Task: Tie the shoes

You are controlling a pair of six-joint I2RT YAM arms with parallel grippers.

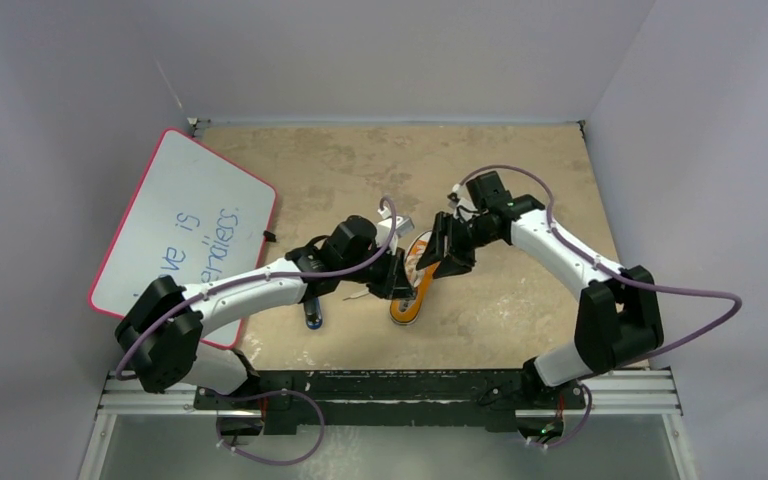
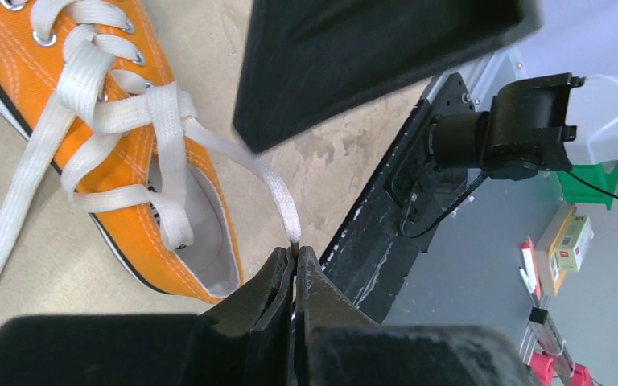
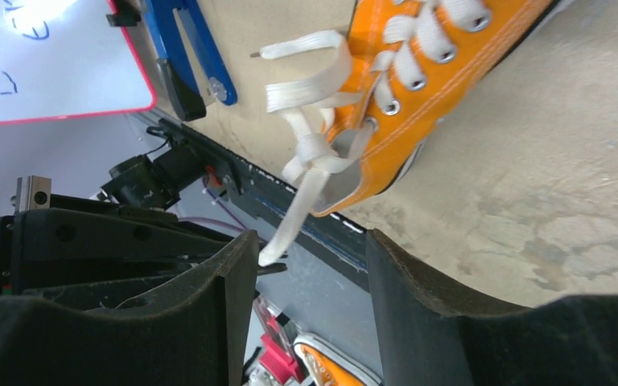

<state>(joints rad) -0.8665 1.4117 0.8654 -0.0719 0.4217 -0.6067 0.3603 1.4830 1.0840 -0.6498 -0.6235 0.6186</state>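
One shoe (image 1: 408, 291), orange with a white sole, stands upright at mid surface (image 1: 520, 300), between the two arms' tips and toward the near edge. In the left wrist view the shoe (image 2: 4, 56) fills the upper left, opening toward the camera.

White laces (image 2: 88, 76) are threaded through the eyelets and crossed in one loose knot at the shoe's opening. Two loose strands come off it. One strand (image 2: 278, 197) runs to the left gripper (image 2: 294, 257), whose jaws are pressed together, pinching its tip. The other strand (image 2: 0, 233) trails across the surface, out of frame.

One right gripper (image 3: 310, 249) sits just beside the shoe (image 3: 418, 104). Its jaws are spread with nothing between them. A strand (image 3: 294, 217) drops from the knot past one of its fingertips; can't tell if they touch.

From above, the left gripper (image 1: 395, 280) and right gripper (image 1: 435, 262) are close together over the shoe.

One blue stick (image 1: 313, 318) lies on the surface left of the shoe, near the left arm. One whiteboard (image 1: 185, 235), red-edged with blue writing, sits at the far left.
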